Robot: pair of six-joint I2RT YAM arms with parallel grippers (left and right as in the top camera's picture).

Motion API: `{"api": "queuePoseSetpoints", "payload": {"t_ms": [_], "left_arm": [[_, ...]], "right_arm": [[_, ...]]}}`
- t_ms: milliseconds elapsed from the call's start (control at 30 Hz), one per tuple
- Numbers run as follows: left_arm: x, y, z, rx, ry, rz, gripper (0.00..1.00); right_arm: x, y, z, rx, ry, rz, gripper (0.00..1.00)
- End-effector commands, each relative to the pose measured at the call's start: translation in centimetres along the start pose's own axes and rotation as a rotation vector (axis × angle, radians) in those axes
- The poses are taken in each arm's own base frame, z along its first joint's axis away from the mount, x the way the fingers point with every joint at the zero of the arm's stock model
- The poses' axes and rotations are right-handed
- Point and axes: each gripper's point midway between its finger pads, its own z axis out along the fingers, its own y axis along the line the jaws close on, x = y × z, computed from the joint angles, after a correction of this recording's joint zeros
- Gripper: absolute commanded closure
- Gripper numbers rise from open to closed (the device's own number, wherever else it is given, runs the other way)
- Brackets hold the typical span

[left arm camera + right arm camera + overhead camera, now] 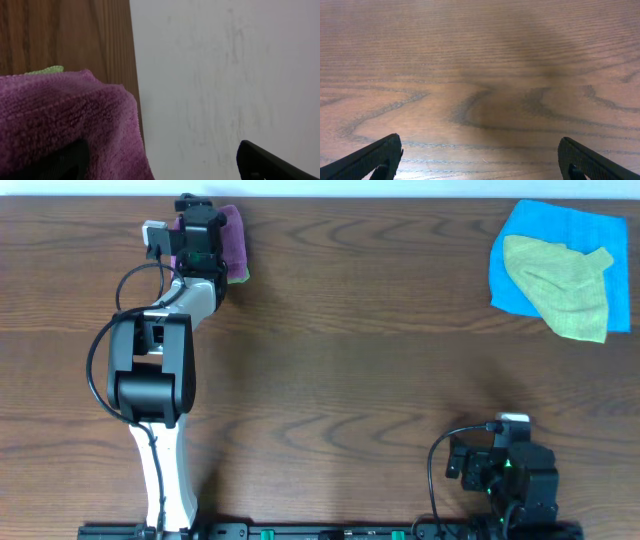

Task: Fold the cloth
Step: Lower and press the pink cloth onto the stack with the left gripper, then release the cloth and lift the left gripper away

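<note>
The purple cloth (233, 237) lies bunched at the far left of the table, by the far edge. In the left wrist view it (60, 120) fills the lower left and drapes against my left finger. My left gripper (199, 220) sits right over the cloth with its fingers (165, 167) wide apart; the right finger is out past the table edge, over a pale surface. My right gripper (503, 460) hovers near the front right edge. Its jaws (480, 160) are open and empty over bare wood.
A bright blue cloth (530, 240) with a yellow-green cloth (560, 280) on it lies at the far right. A sliver of green fabric (47, 70) peeks from under the purple cloth (238, 277). The table's far edge (134, 75) runs beside the cloth.
</note>
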Motion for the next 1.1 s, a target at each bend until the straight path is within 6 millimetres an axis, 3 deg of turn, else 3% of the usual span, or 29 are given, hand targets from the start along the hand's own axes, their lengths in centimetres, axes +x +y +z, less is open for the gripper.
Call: {"api": "queuePoseSetpoints", "payload": {"t_ms": [0,100,200,300,333,433,633,700,767,833,900,1067], "left_arm": [[-0.4,-0.7,-0.1,0.009,-0.005,0.019,0.05],[-0.5,-1.7,-0.2,0.046,-0.008,-0.018,0.05],[-1.1,-5.3,-0.9,0.166,-0.020,-0.019,0.05],[-1.6,-9.7,-2.9,0.260,-0.014,0.033,0.05],[-1.9,-11.6,-4.2,0.277,0.005,0.075,0.05],[-2.8,-14.7,-7.7,0.255,0.044,0.187,0.05],[-7.4,-18.2,-16.9,0.156,0.053,0.491,0.05],[-9.2,-18.3,-20.5,0.123,0.059,0.669,0.05],[-11.1,-17.1,-25.0,0.071,0.088,0.910,0.05],[-12.1,-15.5,-27.8,0.042,0.115,1.050,0.05],[-13.5,-12.9,-31.1,0.020,0.139,1.196,0.05],[-15.3,-6.3,-35.6,0.006,0.158,1.295,0.05]], "right_arm": [[-0.1,-0.2,0.0,0.009,-0.007,-0.007,0.01],[-0.1,-0.2,0.0,0.009,-0.007,-0.007,0.01],[-0.1,-0.2,0.0,0.009,-0.007,-0.007,0.01],[-0.1,-0.2,0.0,0.009,-0.007,-0.007,0.01],[-0.1,-0.2,0.0,0.009,-0.007,-0.007,0.01],[-0.1,-0.2,0.0,0.009,-0.007,-0.007,0.01],[-0.1,-0.2,0.0,0.009,-0.007,-0.007,0.01],[-0.1,-0.2,0.0,0.009,-0.007,-0.007,0.01],[-0.1,-0.2,0.0,0.009,-0.007,-0.007,0.01],[-0.1,-0.2,0.0,0.009,-0.007,-0.007,0.01],[-0.1,-0.2,0.0,0.009,-0.007,-0.007,0.01],[-0.1,-0.2,0.0,0.009,-0.007,-0.007,0.01]]}}
